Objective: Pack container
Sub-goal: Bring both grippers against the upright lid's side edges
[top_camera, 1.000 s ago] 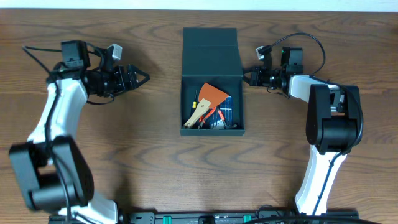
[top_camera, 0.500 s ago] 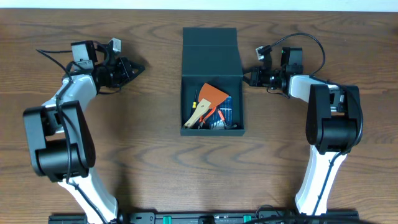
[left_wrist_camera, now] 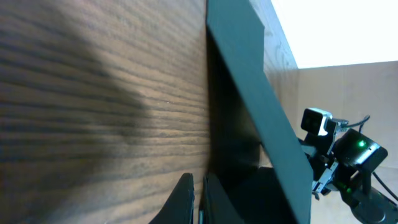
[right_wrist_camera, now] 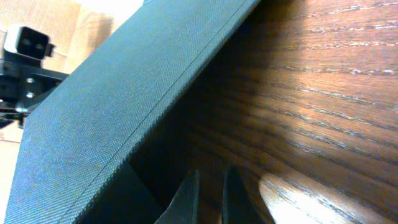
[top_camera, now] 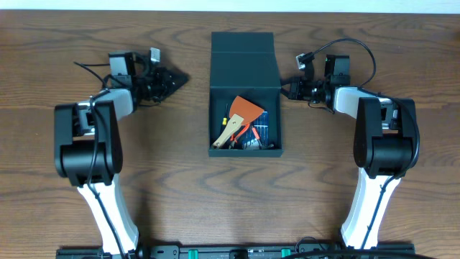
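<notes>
Teal-green container (top_camera: 244, 61) sat at the middle of the wooden table (top_camera: 172, 187), its flap lid open toward the far edge, with an orange-bladed scraper (top_camera: 246, 109) among the tools inside. Left gripper (top_camera: 184, 78), fingers together and empty, pointed at the lid from nearby. Right gripper (top_camera: 285, 90), fingers likewise together, lay just beside the container's right wall.

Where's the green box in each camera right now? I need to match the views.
Overhead: the box sits top centre between the two arms, flap open.
Left wrist: the box is a dark slanted panel running from top centre to lower right.
Right wrist: the box is a slanted textured panel filling the left half.
Shared landmark: the wood-grain table beside the box.
</notes>
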Available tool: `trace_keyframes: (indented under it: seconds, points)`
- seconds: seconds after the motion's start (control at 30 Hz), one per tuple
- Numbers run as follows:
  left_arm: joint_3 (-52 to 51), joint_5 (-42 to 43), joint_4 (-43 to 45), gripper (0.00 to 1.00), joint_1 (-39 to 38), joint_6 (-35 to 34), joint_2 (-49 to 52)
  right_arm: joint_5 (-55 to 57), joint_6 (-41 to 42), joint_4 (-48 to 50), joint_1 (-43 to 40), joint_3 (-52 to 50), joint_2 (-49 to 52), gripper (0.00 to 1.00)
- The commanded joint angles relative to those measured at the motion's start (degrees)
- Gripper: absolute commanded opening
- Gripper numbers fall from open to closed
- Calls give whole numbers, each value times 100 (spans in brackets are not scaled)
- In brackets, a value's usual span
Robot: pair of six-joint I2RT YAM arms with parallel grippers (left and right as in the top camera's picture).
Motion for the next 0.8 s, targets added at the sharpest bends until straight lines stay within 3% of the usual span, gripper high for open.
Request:
trace_keyframes:
  seconds: [0.0,0.53,0.77]
  points:
    - [52,341,264,6,-83,-343,317,22,44,-22,55,4,146,1]
    - [72,833,1235,6,-260,-870,780,24,42,-11,55,4,146,1]
    - [184,870,1270,6,-533,-870,780,22,42,-4,57,4,146,1]
